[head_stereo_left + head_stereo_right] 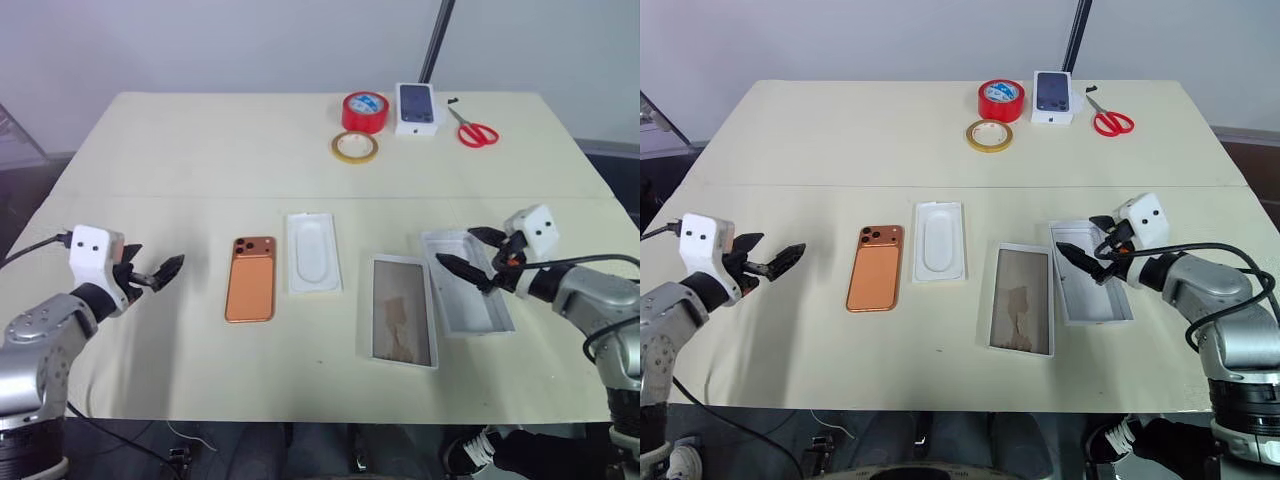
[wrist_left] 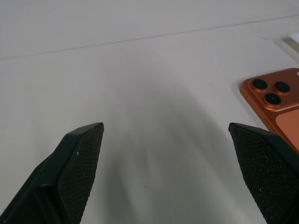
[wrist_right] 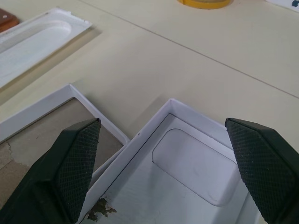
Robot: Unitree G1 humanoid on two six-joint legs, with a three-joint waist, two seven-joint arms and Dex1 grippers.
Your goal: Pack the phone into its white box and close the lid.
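Left gripper [image 1: 158, 272] and right gripper [image 1: 470, 252] both hover, fingers spread

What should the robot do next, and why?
Probably slide the left gripper sideways to the phone and grasp it. Its jaws are open and empty, the phone lies flat beside them on the table, and the white box is open, with nothing packed in it.

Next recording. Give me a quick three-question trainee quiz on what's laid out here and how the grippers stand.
1. True or false: the phone lies camera side up, outside any box.
2. Which lies right beside the phone? A) insert tray B) scissors C) red tape
3. Fill in: the left gripper and right gripper are both ___.
Key: 1 true; 2 A; 3 open.
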